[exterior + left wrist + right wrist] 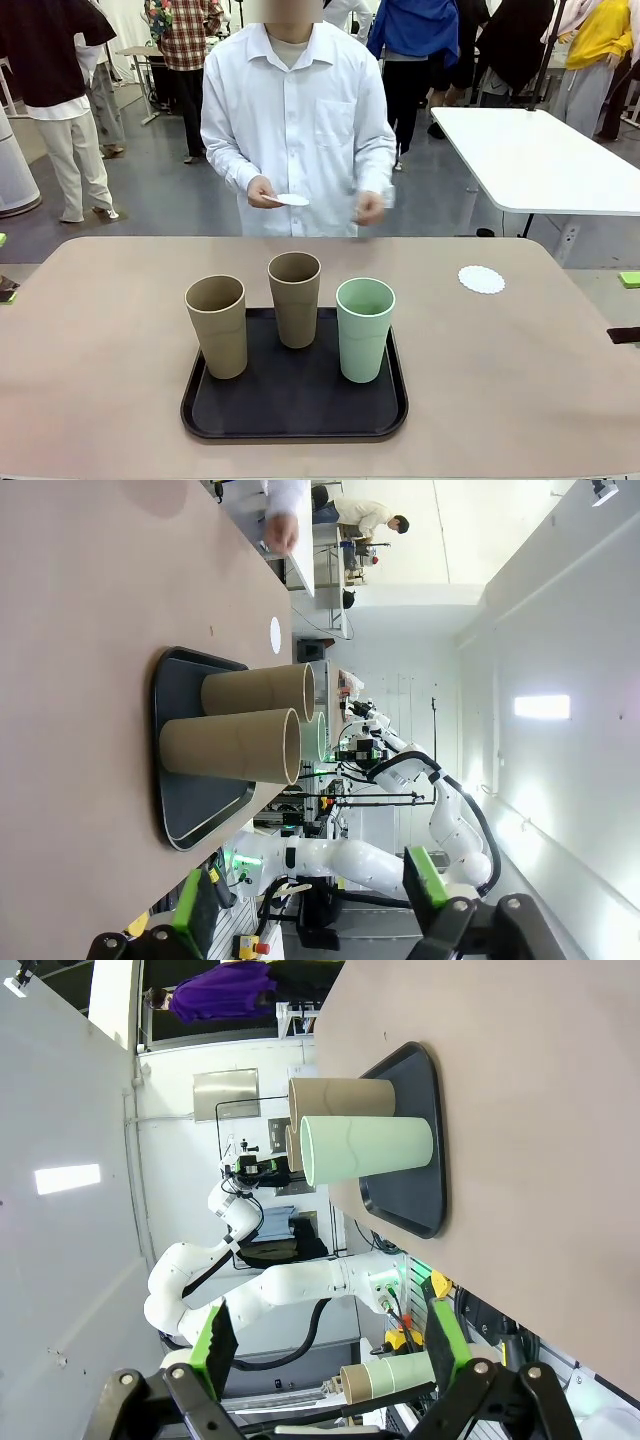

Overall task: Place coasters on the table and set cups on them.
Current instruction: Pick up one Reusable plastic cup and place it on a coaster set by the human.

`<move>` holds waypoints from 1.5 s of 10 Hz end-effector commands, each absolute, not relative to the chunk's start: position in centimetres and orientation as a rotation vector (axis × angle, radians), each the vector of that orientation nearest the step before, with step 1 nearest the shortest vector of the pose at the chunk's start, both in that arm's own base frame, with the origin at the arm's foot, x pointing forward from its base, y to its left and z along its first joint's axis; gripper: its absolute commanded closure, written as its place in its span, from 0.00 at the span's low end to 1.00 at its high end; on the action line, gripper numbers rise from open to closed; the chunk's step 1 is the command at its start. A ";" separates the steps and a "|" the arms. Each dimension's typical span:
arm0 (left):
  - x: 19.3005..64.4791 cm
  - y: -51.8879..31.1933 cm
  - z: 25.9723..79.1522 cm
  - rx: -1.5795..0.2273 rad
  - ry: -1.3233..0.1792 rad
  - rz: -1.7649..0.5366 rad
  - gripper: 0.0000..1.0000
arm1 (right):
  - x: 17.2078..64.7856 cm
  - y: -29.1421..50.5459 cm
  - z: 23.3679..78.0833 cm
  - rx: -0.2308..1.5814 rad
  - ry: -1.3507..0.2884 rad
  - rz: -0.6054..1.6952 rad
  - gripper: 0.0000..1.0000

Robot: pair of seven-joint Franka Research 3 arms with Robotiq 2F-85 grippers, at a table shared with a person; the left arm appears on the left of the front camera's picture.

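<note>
Three cups stand on a black tray (295, 432) in the middle of the beige table (100, 340): a tan one (216, 325) at left, a tan one (295, 298) behind, a mint green one (365, 328) at right. One white lacy coaster (481, 279) lies on the table at the far right. Across the table, a person holds another coaster (291, 200) in one hand. My left gripper (310, 905) is open and empty, well back from the tan cups (235, 745). My right gripper (330, 1340) is open and empty too, well back from the green cup (365, 1150).
A white table (540, 160) stands behind at the right, and several people are farther back. The person's other hand (369, 208) hovers above the far table edge. Bare tabletop lies left, right and in front of the tray.
</note>
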State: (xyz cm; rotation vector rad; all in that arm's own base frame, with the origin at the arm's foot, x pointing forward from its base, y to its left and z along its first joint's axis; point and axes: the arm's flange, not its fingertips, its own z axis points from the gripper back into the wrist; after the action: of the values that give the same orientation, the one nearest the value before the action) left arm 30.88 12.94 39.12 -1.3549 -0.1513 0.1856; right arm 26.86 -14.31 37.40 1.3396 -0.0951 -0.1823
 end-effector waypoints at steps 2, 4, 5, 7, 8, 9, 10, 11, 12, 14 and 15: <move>30.8 13.1 39.2 -1.371 -0.163 0.185 0.00 | 27.0 -14.3 37.5 1.343 -0.100 -0.183 0.00; 30.8 13.1 39.2 -1.371 -0.163 0.185 0.00 | 27.0 -14.3 37.5 1.343 -0.100 -0.183 0.00; 30.8 13.1 39.2 -1.371 -0.163 0.185 0.00 | 27.0 -14.3 37.5 1.343 -0.100 -0.183 0.00; 30.8 13.1 39.2 -1.371 -0.163 0.185 0.00 | 29.5 -14.6 40.0 1.212 -0.196 -0.053 0.00; 30.8 13.1 39.2 -1.371 -0.163 0.185 0.00 | 32.1 -14.2 42.6 1.056 -0.233 0.001 0.00; 30.8 13.1 39.2 -1.371 -0.163 0.185 0.00 | 34.4 -12.9 45.6 0.851 -0.289 0.072 0.00; 30.8 13.1 39.2 -1.371 -0.163 0.185 0.00 | 36.2 -10.9 48.5 0.711 -0.332 0.125 0.00; 30.8 13.1 39.2 -1.371 -0.163 0.185 0.00 | 37.8 -7.8 51.3 0.567 -0.374 0.217 0.00; 30.8 13.1 39.2 -1.371 -0.163 0.185 0.00 | 38.5 -4.4 53.1 0.476 -0.377 0.405 0.00; 30.8 13.1 39.2 -1.371 -0.163 0.185 0.00 | 38.0 2.6 53.9 0.269 -0.286 0.624 0.00; 30.8 13.1 39.2 -1.371 -0.163 0.185 0.00 | 37.5 5.4 53.5 0.178 -0.201 0.702 0.00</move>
State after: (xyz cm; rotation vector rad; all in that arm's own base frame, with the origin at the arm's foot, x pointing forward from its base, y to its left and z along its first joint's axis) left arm 30.88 12.97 39.09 -1.3562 -0.1512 0.1870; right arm 37.91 4.48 55.12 0.2849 -0.2464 0.6574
